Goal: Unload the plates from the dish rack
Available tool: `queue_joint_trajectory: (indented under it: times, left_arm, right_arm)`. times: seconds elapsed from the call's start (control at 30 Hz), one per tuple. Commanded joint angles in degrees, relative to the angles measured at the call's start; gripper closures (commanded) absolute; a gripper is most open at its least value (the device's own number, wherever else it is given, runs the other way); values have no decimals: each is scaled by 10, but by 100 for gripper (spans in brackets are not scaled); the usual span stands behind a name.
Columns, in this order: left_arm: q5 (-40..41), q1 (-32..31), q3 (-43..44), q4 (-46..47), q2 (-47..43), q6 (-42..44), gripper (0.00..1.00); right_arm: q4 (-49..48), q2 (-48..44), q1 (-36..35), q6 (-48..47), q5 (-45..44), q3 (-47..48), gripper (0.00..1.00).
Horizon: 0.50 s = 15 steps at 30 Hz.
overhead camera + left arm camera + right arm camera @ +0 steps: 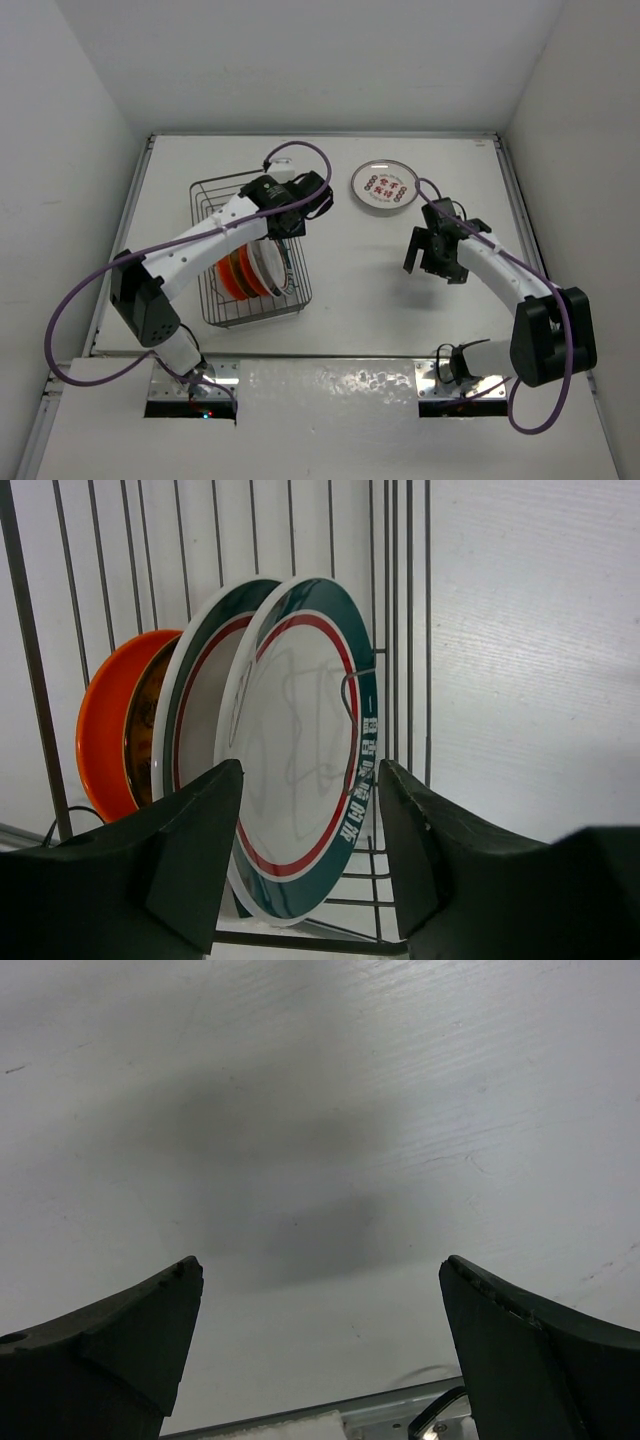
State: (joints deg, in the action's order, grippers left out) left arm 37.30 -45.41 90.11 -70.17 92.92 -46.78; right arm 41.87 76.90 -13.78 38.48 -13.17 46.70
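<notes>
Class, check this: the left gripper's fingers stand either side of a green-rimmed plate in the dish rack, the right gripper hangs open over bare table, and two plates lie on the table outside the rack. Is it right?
Not quite. Only one plate, white with red motifs, lies on the table outside the dish rack, as the top external view shows. The rest stands.

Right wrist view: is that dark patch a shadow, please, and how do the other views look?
Right wrist view: yes, a soft-edged shadow on the table. Left wrist view: front plate sharp, faint reflections on its glossy face. Top external view: evenly lit, glare on the near metal strip.
</notes>
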Motion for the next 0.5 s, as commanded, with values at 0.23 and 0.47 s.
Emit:
queue_joint_trajectory:
  times: [0.23, 0.47]
  left_arm:
    - [37, -3, 59, -48, -10, 6, 44]
    - [35, -2, -8, -31, -29, -9, 44]
  right_arm:
    - [-32, 9, -1, 1, 19, -9, 3]
    - [-35, 17, -2, -1, 30, -7, 3]
